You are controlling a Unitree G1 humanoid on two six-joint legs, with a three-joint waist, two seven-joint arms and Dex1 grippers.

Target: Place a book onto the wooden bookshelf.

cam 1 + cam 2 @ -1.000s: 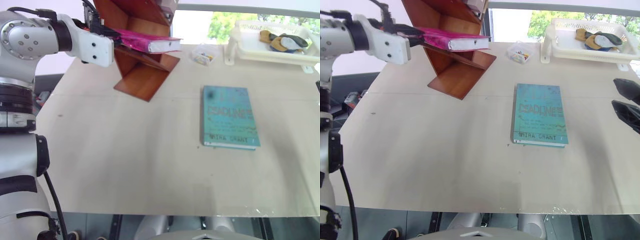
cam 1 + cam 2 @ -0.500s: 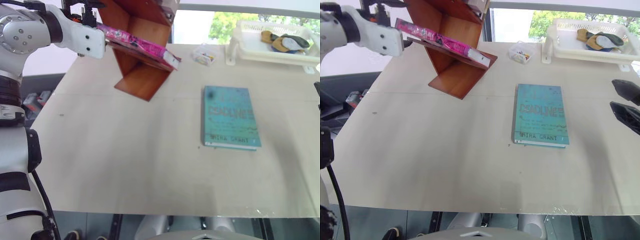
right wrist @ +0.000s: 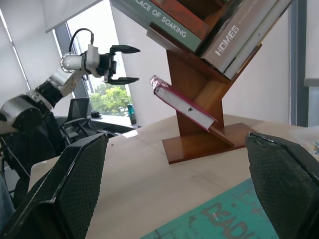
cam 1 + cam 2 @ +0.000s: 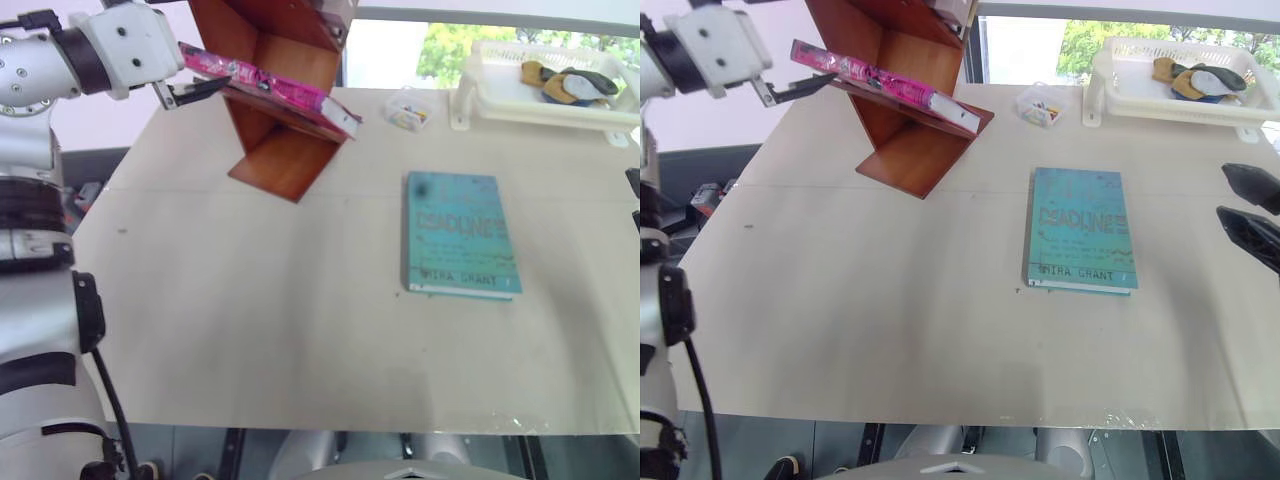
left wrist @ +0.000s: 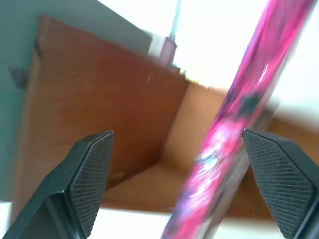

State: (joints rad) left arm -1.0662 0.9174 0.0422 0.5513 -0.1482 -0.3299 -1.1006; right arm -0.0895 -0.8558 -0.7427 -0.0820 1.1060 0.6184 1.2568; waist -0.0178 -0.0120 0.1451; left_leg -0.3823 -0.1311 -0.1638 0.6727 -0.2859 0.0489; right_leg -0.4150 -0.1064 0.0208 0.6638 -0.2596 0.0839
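The bright pink book (image 4: 270,85) rests tilted on a slanted board of the reddish-brown wooden bookshelf (image 4: 285,160), its lower end against the shelf's angle. My left gripper (image 4: 200,80) is open at the book's raised end, a little apart from it, as the right wrist view of the left gripper (image 3: 123,64) and the book (image 3: 182,104) makes plain. In the left wrist view the book (image 5: 239,129) runs between the spread fingers (image 5: 89,169). My right gripper (image 4: 1248,215) hangs open and empty at the table's right edge.
A teal book (image 4: 460,232) lies flat mid-table. A white tray (image 4: 545,85) with small items stands at the back right, a small clear box (image 4: 408,108) beside it. Other books (image 3: 229,35) fill the shelf's upper slots.
The left gripper tilted the pink book from level onto the slanted board, let go of it and drew back slightly to the left. The right arm stayed still.
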